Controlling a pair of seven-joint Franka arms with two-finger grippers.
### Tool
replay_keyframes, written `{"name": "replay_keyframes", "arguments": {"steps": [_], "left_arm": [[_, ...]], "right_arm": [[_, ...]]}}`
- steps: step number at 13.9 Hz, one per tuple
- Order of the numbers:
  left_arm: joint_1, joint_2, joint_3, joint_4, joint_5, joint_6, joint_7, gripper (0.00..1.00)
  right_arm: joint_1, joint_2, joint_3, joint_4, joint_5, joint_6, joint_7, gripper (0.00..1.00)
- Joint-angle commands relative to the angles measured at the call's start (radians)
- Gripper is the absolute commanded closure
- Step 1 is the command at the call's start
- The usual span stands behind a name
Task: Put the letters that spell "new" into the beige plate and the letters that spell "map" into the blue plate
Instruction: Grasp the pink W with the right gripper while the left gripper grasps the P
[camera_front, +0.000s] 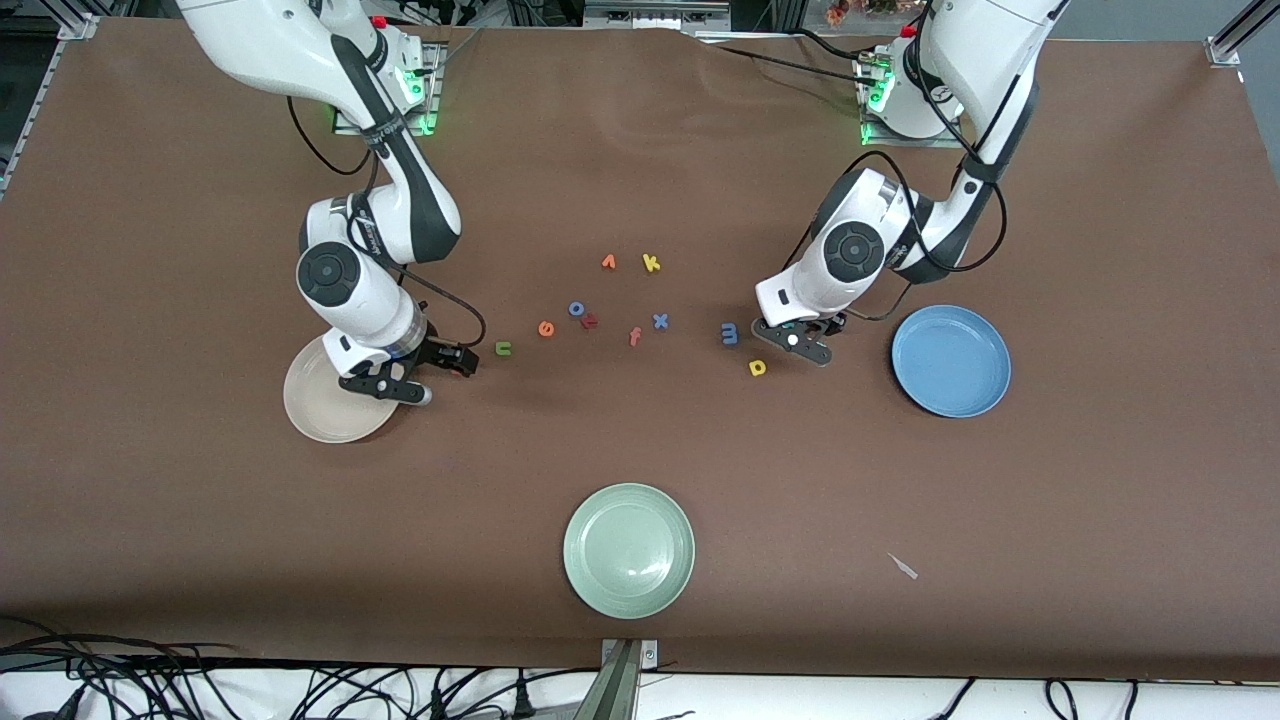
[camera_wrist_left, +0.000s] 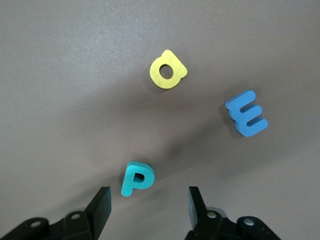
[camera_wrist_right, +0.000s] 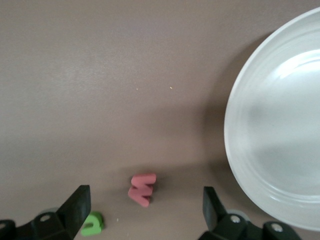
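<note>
left claw (camera_front: 800, 340) low over the brown table (camera_front: 640, 150), fingers (camera_wrist_left: 102, 205) spread partway, released, gripping nothing. teal letter (camera_wrist_left: 137, 179) flat on the table in the gap between those fingers, clear of both. blue m (camera_front: 729, 333) at 9 o'clock from this claw, yellow a (camera_front: 757, 368) at 7 o'clock, both loose on the table. blue plate (camera_front: 905, 350) at 3 o'clock, nothing in it.

right claw (camera_front: 440, 377) down by the rim of the beige plate (camera_front: 320, 405), spread wide, released, holding nothing. pinkish-red w (camera_wrist_right: 142, 189) on the table between its fingers (camera_wrist_right: 77, 202), touching neither. green n (camera_front: 503, 348) at 2 o'clock from this claw, just outside one finger. orange e (camera_front: 546, 328) a little farther along the same line. beige plate at 8 o'clock, bare inside.

middle of the table: blue x (camera_front: 660, 321), pinkish f (camera_front: 634, 337), orange v (camera_front: 609, 262) and yellow k (camera_front: 651, 263), scattered apart. pale green plate (camera_front: 628, 495) at 6 o'clock from that cluster, nearest the front camera.
</note>
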Motion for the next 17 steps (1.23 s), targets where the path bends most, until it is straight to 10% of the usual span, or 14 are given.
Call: {"name": "replay_keyframes", "arguments": {"steps": [1,9,11,17], "left_arm": [[0.003,-0.003,0.000,-0.019,0.001,0.032,0.013,0.41],[0.005,0.029,0.001,-0.016,0.127,0.074,0.009,0.54],[0.005,0.038,0.001,-0.017,0.129,0.101,0.008,0.87],[0.036,0.000,0.000,0.010,0.138,0.118,0.019,1.00]], "right_arm": [[0.003,0.029,0.008,-0.004,0.021,0.045,0.025,0.01],[0.019,0.061,0.017,-0.013,0.019,0.091,0.067,0.07],[0.021,0.062,0.017,-0.014,0.019,0.093,0.067,0.13],[0.029,0.070,0.019,-0.030,0.019,0.114,0.068,0.35]]}}
